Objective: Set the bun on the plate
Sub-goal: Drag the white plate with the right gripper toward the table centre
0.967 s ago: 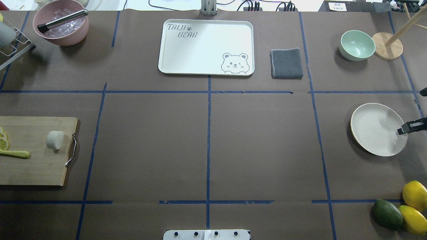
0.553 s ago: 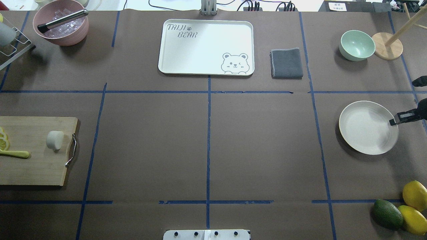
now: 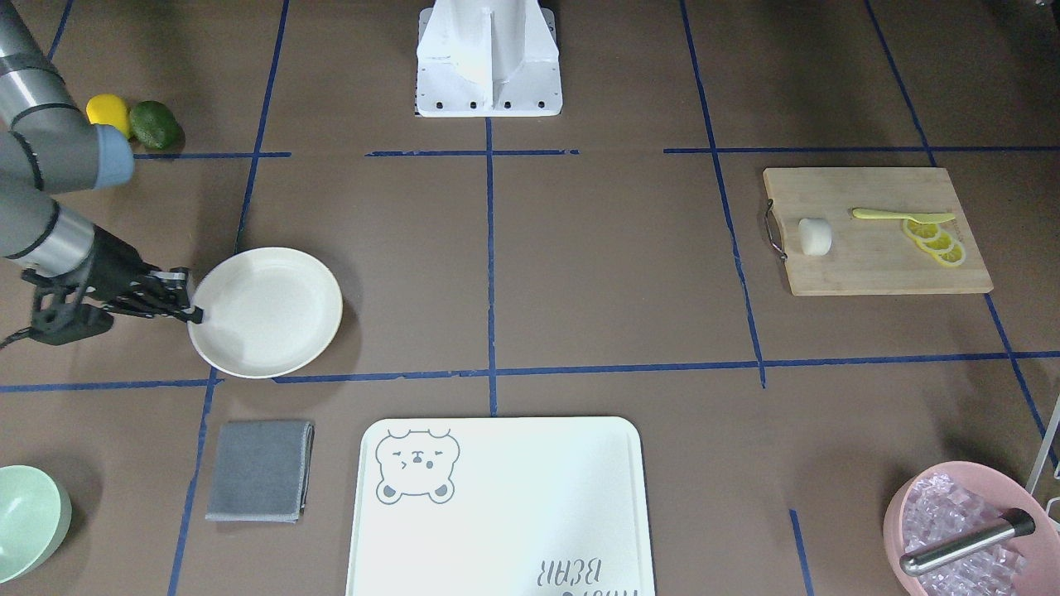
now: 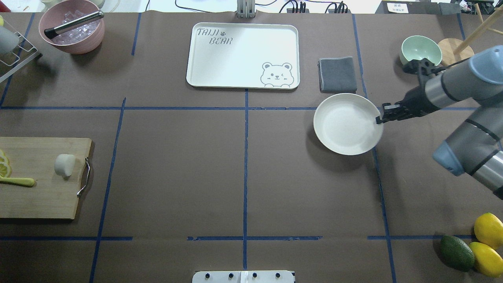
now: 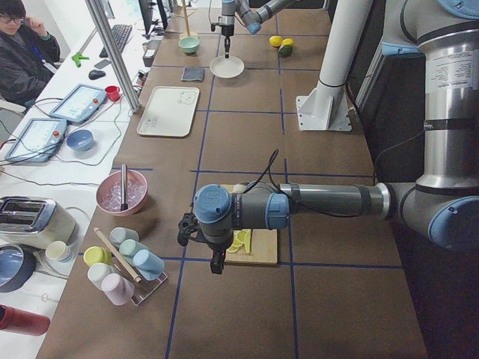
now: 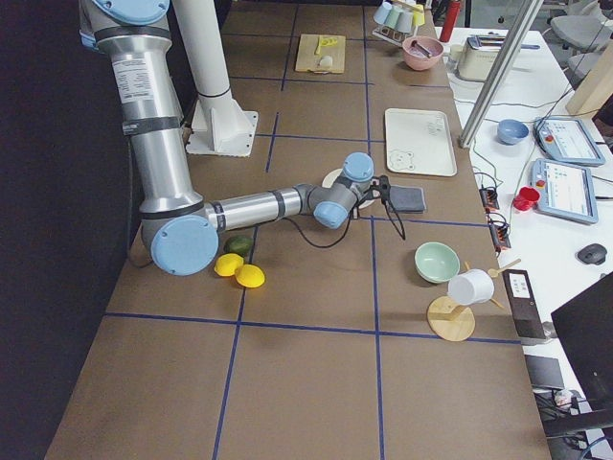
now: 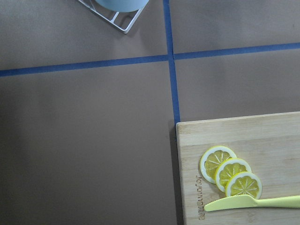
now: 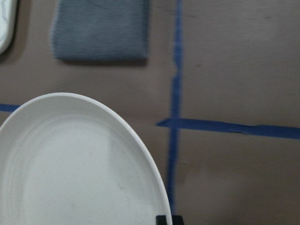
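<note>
The white bun (image 4: 65, 165) (image 3: 814, 236) lies on the wooden cutting board (image 4: 39, 196), close to its handle end, with nothing touching it. The cream plate (image 4: 346, 125) (image 3: 273, 306) (image 8: 70, 178) is right of the table's middle, just in front of the grey cloth (image 4: 338, 74). My right gripper (image 4: 379, 119) (image 3: 195, 313) is shut on the plate's right rim. My left gripper (image 5: 217, 265) shows only in the exterior left view, hanging past the board's outer end, and I cannot tell whether it is open or shut.
A bear tray (image 4: 243, 55) sits at the back centre, with a green bowl (image 4: 420, 51) and a wooden stand (image 4: 456, 53) at the back right. Lemons (image 4: 487, 230) and an avocado (image 4: 456, 252) lie front right. Lemon slices (image 7: 229, 171) and a yellow knife (image 7: 253, 202) are on the board. A pink bowl (image 4: 72, 27) stands back left.
The plate has been carried left and away from the table's right edge toward the grey cloth, held by my right gripper. The right arm has come well into the overhead view.
</note>
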`<state>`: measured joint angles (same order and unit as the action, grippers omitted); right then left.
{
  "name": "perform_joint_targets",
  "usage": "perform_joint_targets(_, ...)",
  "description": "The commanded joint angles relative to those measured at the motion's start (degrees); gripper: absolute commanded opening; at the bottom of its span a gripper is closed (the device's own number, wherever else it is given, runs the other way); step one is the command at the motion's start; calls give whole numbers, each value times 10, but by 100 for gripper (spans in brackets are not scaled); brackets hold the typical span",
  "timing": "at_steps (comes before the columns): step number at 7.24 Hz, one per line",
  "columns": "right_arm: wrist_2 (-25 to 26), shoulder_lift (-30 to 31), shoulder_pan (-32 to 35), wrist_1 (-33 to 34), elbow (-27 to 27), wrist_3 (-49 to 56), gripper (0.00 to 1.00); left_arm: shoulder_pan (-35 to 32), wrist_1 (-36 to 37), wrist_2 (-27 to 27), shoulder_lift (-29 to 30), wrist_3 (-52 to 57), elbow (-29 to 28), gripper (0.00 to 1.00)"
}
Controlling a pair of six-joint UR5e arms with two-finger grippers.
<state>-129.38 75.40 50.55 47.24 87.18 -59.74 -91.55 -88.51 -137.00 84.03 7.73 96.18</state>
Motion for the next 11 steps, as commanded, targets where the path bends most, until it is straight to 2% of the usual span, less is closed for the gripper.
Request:
perform_joint_targets(1,157,-99,-139,9,-4,-129,1,1,0,0,1,0,-2,100)
perform_joint_targets(2,184,-124,-165,9,-4,-155,1,2,0,0,1,0,-4,100)
perform_joint_targets(3,187,-144,-178,10,-3,-185,1,3,0,0,1,0,-5,100)
perform_joint_targets(5,233,-153,-213,31,-3,-198,5,8,-1,0,2,0,-3,100)
perform_joint_targets(6,234,-152,-215,31,-3,-198,39,8,0,0,3,0,-3,100)
perform_joint_targets(7,236,-153,-215,39,-1,-198,98,9,-1,0,3,0,-3,100)
perform_joint_targets(9,228,-154,-191,78,4,-196,99,12,0,0,3,0,-3,100)
perform_joint_targets(11,111,-148,-102,156,9,-152,99,12,-1,0,2,0,-2,100)
